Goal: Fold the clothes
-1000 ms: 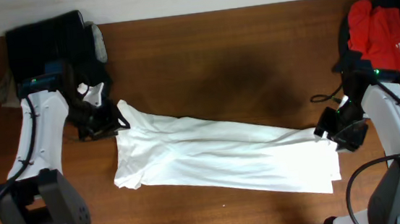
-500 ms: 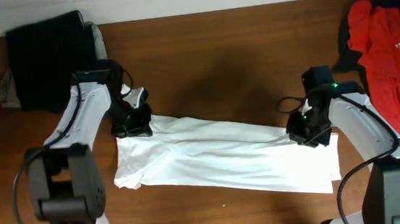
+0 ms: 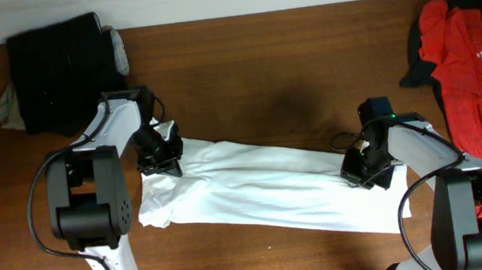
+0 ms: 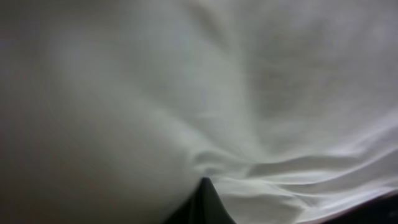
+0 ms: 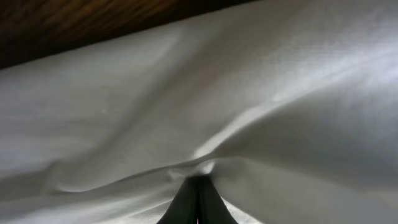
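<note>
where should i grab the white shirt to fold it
The shirt lies flat as a long band, so take its far long edge near both ends, coming from above; a single grip would likely let it sag. The left hand and right hand pinch farther in from that edge now.

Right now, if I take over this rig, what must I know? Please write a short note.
Left tool: shut on the white T-shirt, near its left end.
Right tool: shut on it near its right end.
The shirt lies as a long narrow band across the table, apparently folded lengthwise.
Red shirt: heaped at the right edge, unfolded.
Left to do: fold the band crosswise, then the red shirt.
</note>
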